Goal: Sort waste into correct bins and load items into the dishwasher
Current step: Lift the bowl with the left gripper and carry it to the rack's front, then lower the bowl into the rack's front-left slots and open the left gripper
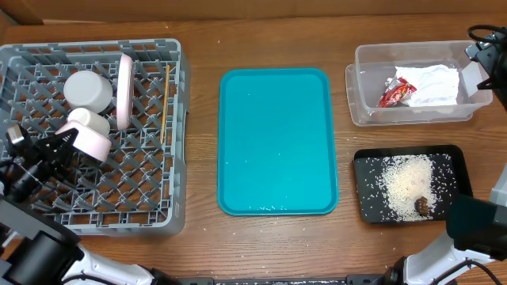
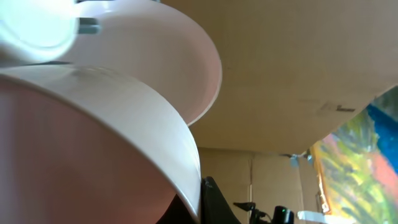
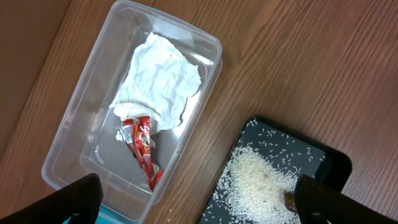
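The grey dish rack (image 1: 150, 207) at the left holds a white cup (image 1: 87, 89), an upright white plate (image 1: 124, 91), a small white bowl (image 1: 85, 120) and the wooden chopsticks (image 1: 165, 103). My left gripper (image 1: 70, 139) is shut on the rim of a second small bowl (image 1: 97, 145) inside the rack. That bowl fills the lower left of the left wrist view (image 2: 93, 143), with both fingers clamped on its rim. My right gripper (image 3: 202, 205) is open and empty above the clear tub (image 3: 68, 149) and the black tray (image 3: 329, 155).
The clear tub (image 1: 364, 107) holds the crumpled napkin (image 1: 434, 83) and the red wrapper (image 1: 394, 93). The black tray (image 1: 459, 170) holds rice (image 1: 404, 178) and a brown lump (image 1: 422, 206). The flat teal tray (image 1: 276, 141) lies in the middle.
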